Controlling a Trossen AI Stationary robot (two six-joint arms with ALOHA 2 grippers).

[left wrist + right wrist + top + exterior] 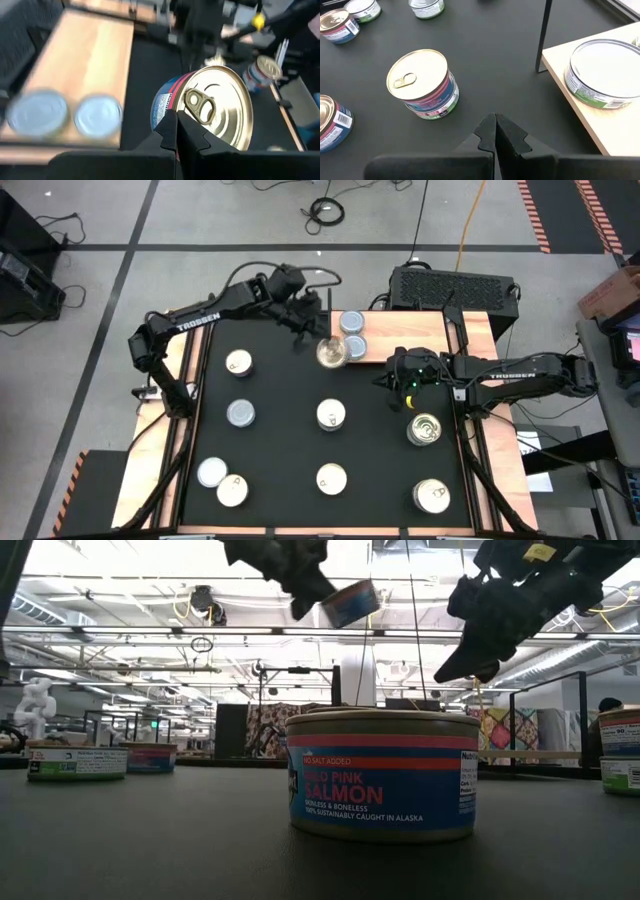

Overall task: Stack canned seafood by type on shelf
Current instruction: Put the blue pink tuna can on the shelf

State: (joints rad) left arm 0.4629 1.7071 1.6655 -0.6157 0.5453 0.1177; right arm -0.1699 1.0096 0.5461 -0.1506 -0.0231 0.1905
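Note:
My left gripper (305,330) is shut on a gold pull-tab can (332,352) held in the air beside the near left corner of the wooden shelf (420,335). The low view shows this can (350,602) tilted, high above the mat. Two silvery-topped cans (352,323) (353,346) rest on their bases at the shelf's left end. My right gripper (388,377) is shut and holds nothing, hovering above the black mat just in front of the shelf. Several more cans stand on the mat, among them gold-topped ones (331,415) (422,85). My left gripper holds the gold-topped can at its rim (172,107), on the side nearest the wrist. The fingertips (167,127) cover the exact place of contact. The fingers come slanting down from the table's left. The can is lifted clear and tilted, its pull-tab top (200,105) facing the camera.
Cans are spread over the black mat (280,440): at the left (238,362) (240,413), near left (211,472) (232,491), near centre (331,478) and right (424,429) (432,496). A black box (450,285) stands behind the shelf. A thin dark post (545,35) rises at the shelf's corner.

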